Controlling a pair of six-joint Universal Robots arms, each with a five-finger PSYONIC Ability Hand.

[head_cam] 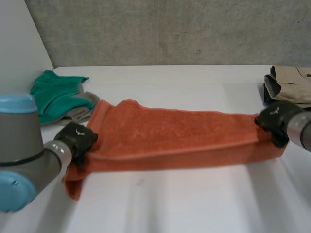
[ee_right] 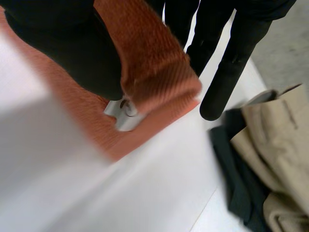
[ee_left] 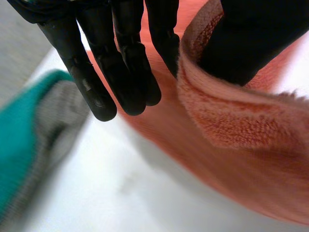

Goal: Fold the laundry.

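On the white table (head_cam: 194,204) by a concrete wall (head_cam: 170,29), left hand (head_cam: 77,138) and right hand (head_cam: 274,119) fingers pinch the orange towel (head_cam: 180,133).

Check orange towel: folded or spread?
Spread: orange towel is stretched out, its near part hanging down; left hand and right hand pinch its ends.

Grey, light-blue-capped arms (head_cam: 25,145) end in black left hand (head_cam: 77,138) and right hand (head_cam: 275,119).

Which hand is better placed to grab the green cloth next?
Left. The green cloth lies beside the left hand; the right hand holds the far end of the orange towel.
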